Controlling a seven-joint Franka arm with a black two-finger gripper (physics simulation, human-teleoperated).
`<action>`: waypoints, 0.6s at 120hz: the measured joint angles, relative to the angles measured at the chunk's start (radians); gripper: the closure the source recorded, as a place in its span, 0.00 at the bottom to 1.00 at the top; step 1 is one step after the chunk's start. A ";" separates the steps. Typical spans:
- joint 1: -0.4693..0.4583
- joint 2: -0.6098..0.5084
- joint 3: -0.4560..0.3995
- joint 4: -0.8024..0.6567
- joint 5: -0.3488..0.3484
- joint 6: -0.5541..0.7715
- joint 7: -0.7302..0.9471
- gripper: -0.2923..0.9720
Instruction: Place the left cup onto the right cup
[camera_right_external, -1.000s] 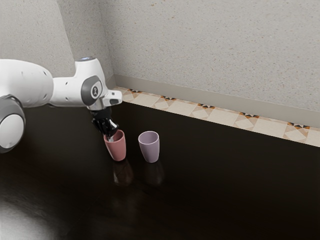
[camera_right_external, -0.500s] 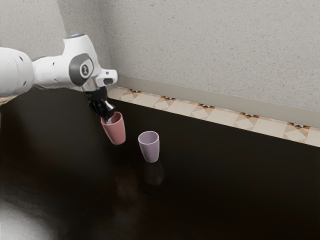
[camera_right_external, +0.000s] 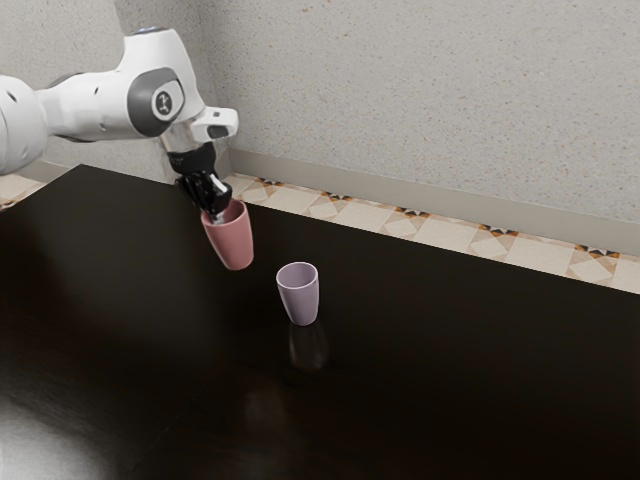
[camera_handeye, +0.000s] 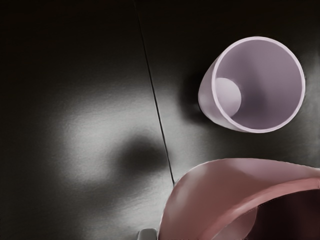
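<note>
My gripper (camera_right_external: 212, 212) is shut on the rim of the pink cup (camera_right_external: 230, 240), which hangs tilted in the air above the dark table (camera_right_external: 420, 380). The lilac cup (camera_right_external: 298, 292) stands upright on the table, lower and toward the exterior view's right of the pink one. In the wrist view the pink cup's rim (camera_handeye: 235, 200) looms blurred under my hand, and the lilac cup (camera_handeye: 252, 85) shows its open mouth beyond it.
Behind the table's far edge a patterned tile floor strip (camera_right_external: 420, 225) meets a speckled wall (camera_right_external: 430, 90). A thin seam (camera_handeye: 155, 100) runs across the tabletop beside the lilac cup.
The pink cup has left the table: my gripper has carried it upward, still tilted. The lilac cup has stayed put.
</note>
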 joint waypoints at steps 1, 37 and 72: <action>0.000 0.000 -0.001 0.001 0.000 -0.002 0.000 0.85; -0.001 0.066 -0.034 0.123 0.002 -0.056 -0.011 0.85; -0.001 0.124 -0.055 0.190 -0.006 -0.074 -0.016 0.85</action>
